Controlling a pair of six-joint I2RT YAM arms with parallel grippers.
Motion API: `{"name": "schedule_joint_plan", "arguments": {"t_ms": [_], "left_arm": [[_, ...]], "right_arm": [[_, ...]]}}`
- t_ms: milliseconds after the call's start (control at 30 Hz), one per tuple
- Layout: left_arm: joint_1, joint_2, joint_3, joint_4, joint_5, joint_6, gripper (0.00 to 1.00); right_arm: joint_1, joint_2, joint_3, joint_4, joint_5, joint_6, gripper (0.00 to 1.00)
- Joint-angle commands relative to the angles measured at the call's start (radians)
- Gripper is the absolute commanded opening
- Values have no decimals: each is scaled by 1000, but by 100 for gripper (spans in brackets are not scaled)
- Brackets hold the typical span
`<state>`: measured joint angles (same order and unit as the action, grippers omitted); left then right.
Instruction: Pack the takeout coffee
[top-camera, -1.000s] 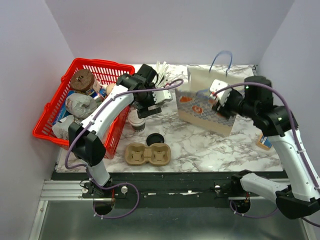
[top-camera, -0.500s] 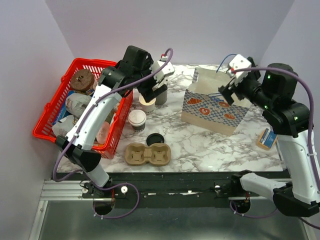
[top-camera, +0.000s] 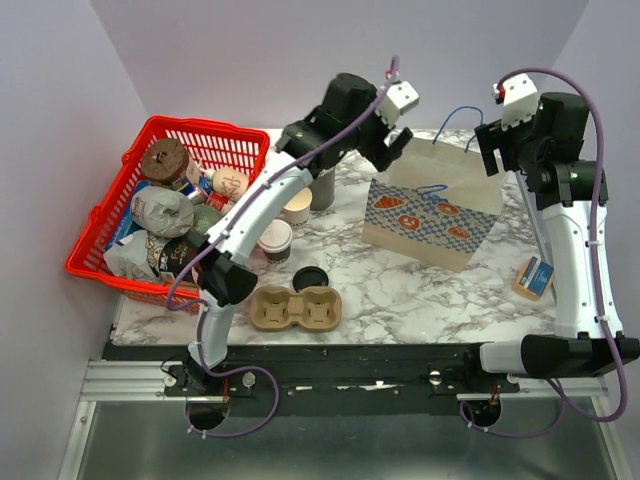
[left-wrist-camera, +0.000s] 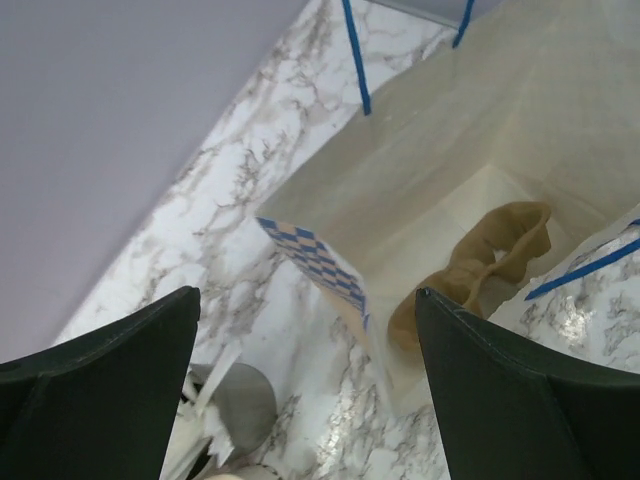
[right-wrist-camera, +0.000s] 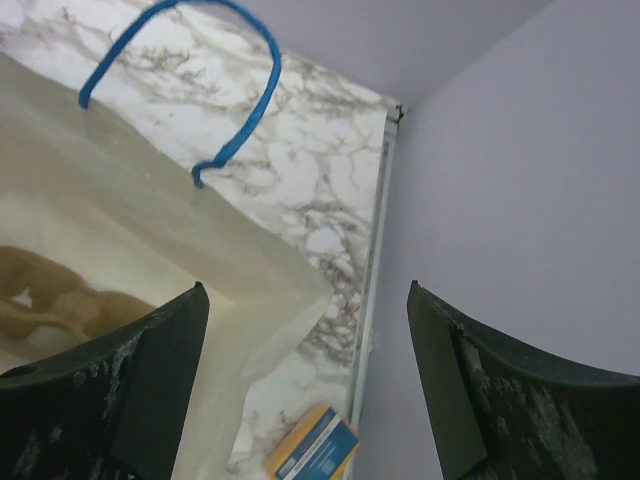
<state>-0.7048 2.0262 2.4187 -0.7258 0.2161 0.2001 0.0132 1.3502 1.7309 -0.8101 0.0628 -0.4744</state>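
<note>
Both open, empty: left gripper, right gripper, risen above paper bag | takeout coffee near bag, unpacked

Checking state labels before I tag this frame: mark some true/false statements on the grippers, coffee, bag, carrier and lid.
1. The left gripper and right gripper are both open and empty. True.
2. The takeout coffee is inside the paper bag. False: it stands on the table near the red basket.
3. The cup carrier is empty. True.
4. The black lid is in the red basket. False: it lies on the table by the cup carrier.
</note>
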Motion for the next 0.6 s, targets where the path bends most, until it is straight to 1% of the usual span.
{"name": "schedule_joint_plan", "arguments": {"t_ms": [0, 100, 167, 200, 233, 267, 300, 333, 367, 400, 433, 467, 500, 533, 567], "left_arm": [[-53, 84, 20, 17, -101, -50, 94], [-59, 120, 22, 14, -159, -48, 91], [-59, 131, 11, 2, -191, -48, 86], [-58, 131, 7, 2, -199, -53, 83], [-56, 132, 0, -1, -196, -57, 76], [-55, 135, -1, -3, -195, -56, 72], [-53, 137, 0, -7, -181, -51, 66], [-53, 141, 2, -9, -169, -45, 43], [-51, 146, 8, -9, -161, -42, 28], [-51, 147, 14, -8, -149, -44, 6], [-50, 149, 17, -4, -133, -38, 0], [-48, 149, 32, -4, -107, -36, 0], [-48, 147, 48, -7, -80, -34, 0], [-47, 131, 60, -7, -33, -37, 0], [-50, 115, 69, 0, -26, -42, 0]], "right_arm": [[-9, -45, -101, -103, 51, 92, 88], [-9, -52, -175, -118, 69, 94, 86], [-33, -63, -211, -116, 63, 94, 84], [-41, -63, -226, -112, 57, 94, 78], [-42, -60, -256, -109, 42, 95, 75], [-45, -56, -270, -103, 37, 95, 73], [-51, -46, -278, -98, 34, 102, 66], [-58, -40, -281, -100, 16, 105, 60], [-62, -27, -277, -98, 5, 105, 53], [-65, -22, -265, -104, -1, 106, 34], [-67, -19, -245, -112, -17, 106, 21], [-67, -19, -188, -121, -29, 105, 10], [-67, -20, -154, -141, -34, 105, 1], [-67, -22, -119, -155, -47, 105, 1], [-67, -22, -70, -170, -49, 106, 1]]}}
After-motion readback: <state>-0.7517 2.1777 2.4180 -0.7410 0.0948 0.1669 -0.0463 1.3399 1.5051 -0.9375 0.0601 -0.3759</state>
